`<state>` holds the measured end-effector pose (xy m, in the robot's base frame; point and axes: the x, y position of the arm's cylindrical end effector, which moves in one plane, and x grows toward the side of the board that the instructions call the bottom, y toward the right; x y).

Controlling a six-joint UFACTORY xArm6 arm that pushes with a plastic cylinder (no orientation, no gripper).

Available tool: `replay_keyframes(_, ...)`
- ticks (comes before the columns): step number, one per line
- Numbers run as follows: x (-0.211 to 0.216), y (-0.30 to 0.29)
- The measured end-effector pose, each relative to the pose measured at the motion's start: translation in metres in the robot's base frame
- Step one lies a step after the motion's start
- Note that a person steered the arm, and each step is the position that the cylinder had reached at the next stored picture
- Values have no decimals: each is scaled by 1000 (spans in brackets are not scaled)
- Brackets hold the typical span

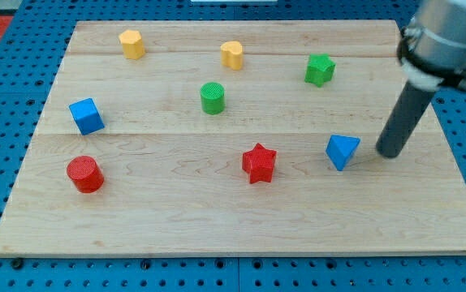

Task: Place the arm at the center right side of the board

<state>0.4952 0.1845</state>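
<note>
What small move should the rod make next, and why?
Probably a short slide toward the view's right, or none at all. My tip already rests at mid-height on the right part of the board, just right of the blue triangle block. Moving rightward keeps it away from that block.

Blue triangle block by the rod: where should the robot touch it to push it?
No gripping here, only pushing. My tip sits just to the view's right of the blue triangle block, so probably press its flat right face near the middle; hitting a corner would likely spin it.
</note>
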Motion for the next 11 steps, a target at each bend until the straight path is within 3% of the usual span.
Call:
replay_keyframes(1,-27,-95)
replay_keyframes(2,-31,-85)
replay_keyframes(3,10,-54)
replay_keyframes(7,9,-20)
replay_keyframes(9,30,-18)
replay_keyframes(11,-36,16)
